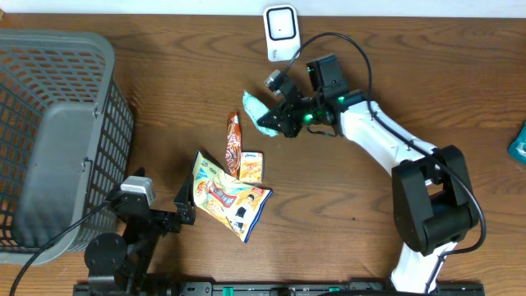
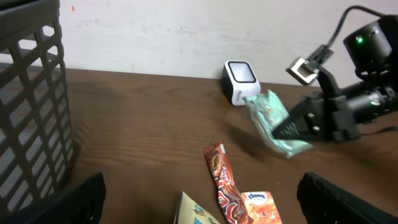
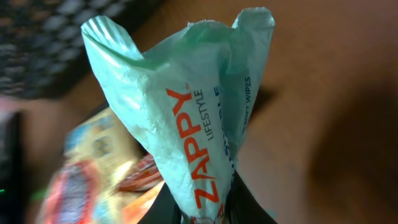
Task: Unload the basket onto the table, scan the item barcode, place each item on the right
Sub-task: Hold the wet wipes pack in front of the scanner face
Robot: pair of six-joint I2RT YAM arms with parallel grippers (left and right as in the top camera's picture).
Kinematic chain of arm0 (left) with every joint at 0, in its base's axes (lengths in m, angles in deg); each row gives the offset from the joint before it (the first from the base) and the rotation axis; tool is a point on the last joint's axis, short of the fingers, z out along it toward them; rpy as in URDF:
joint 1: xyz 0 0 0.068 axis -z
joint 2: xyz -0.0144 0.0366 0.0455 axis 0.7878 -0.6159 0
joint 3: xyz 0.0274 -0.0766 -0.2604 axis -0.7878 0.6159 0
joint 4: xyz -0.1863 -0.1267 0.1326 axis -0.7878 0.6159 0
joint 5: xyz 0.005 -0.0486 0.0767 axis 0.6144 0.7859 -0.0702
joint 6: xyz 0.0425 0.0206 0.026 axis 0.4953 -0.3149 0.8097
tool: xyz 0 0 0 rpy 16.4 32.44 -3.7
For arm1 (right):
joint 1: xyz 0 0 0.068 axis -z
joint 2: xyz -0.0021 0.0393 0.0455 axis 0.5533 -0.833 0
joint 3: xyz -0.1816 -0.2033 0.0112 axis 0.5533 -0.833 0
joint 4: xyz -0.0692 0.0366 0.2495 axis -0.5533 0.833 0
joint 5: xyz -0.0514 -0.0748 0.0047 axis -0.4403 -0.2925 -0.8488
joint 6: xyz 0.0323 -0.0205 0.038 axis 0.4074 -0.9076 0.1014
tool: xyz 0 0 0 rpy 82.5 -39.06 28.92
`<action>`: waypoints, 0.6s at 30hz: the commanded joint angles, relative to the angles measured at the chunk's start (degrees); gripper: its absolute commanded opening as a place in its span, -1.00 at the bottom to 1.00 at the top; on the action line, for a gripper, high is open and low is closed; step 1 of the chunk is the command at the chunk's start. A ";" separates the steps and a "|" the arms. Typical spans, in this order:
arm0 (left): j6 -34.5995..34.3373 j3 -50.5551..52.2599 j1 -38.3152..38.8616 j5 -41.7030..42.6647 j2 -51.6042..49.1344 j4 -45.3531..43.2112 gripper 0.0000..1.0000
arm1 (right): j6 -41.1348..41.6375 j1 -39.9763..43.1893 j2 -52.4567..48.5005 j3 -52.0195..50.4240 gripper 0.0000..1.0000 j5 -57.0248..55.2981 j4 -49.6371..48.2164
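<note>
Overhead — wipes pack [image 1: 255,108] held outside the basket [image 1: 115,111].

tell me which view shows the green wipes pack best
Right wrist: the wipes pack fills the frame and its ZAPPY lettering is readable. Overhead shows it small, pinched in the right hand near the scanner. Left wrist shows it side-on, print illegible.

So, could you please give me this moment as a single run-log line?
right gripper: shut on wipes pack, held near scanner | left gripper: open, empty | snack packets: lying on table
</note>
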 commanded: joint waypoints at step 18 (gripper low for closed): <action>0.79 0.28 0.17 0.90 0.11 -0.07 0.95 | -3.48 0.85 -11.30 26.73 -0.98 -34.29 -7.69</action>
